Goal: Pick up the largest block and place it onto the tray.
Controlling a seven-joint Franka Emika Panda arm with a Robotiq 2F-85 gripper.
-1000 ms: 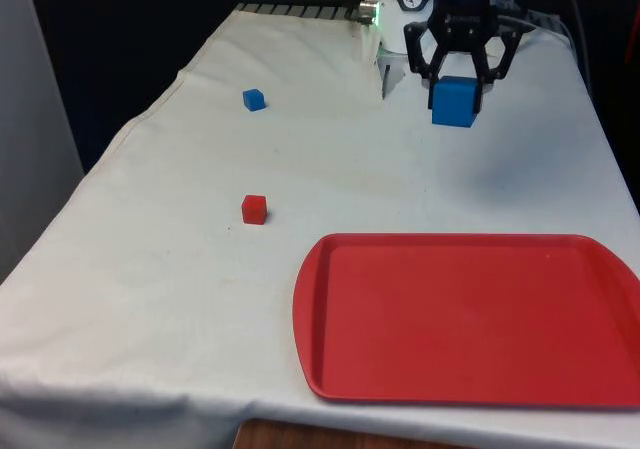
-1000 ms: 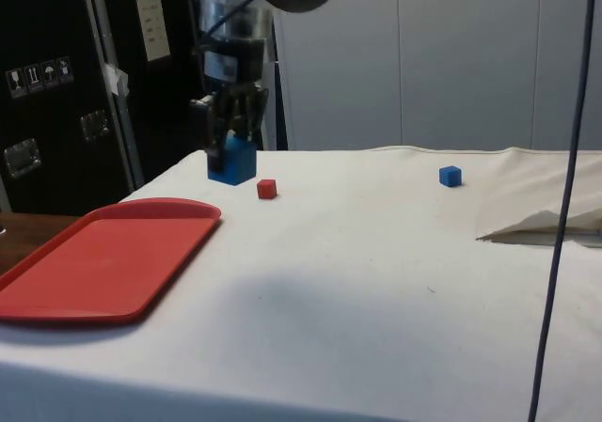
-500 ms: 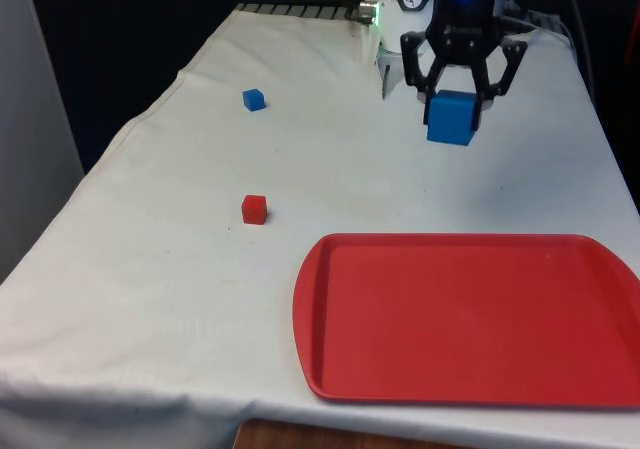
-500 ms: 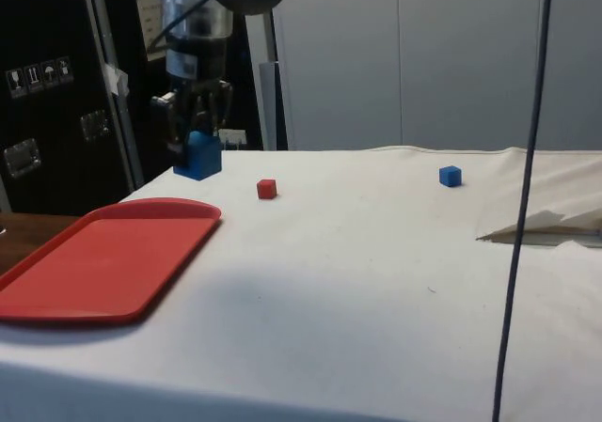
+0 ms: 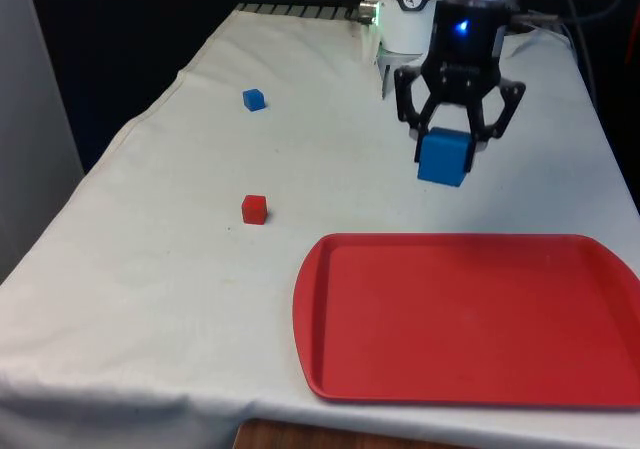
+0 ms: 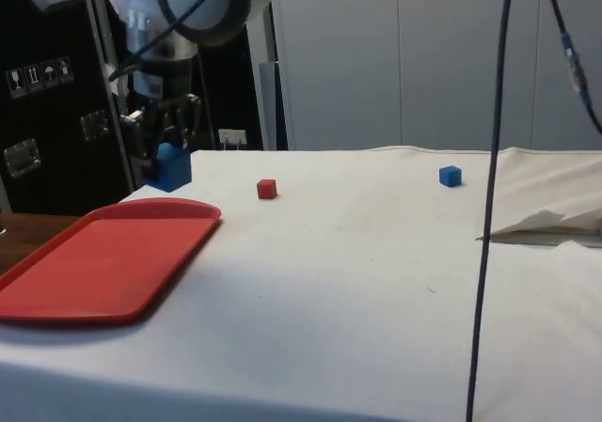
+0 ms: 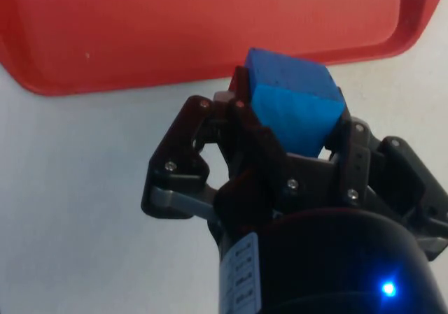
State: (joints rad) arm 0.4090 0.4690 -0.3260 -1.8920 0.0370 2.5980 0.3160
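The tool [image 5: 448, 147] is clamped on the big blue block [image 5: 444, 157], holding it up off the counter [image 5: 180, 229] just short of the red tray [image 5: 470, 319] so it clears the rim.

Small red cube [image 5: 254, 209] lying on white cloth [image 5: 160, 269], towards the front view's left, well apart from small blue cube [image 5: 254, 100] farther back near the cloth's edge. Fold of cloth [image 6: 546, 225] raised at one corner in the side view.
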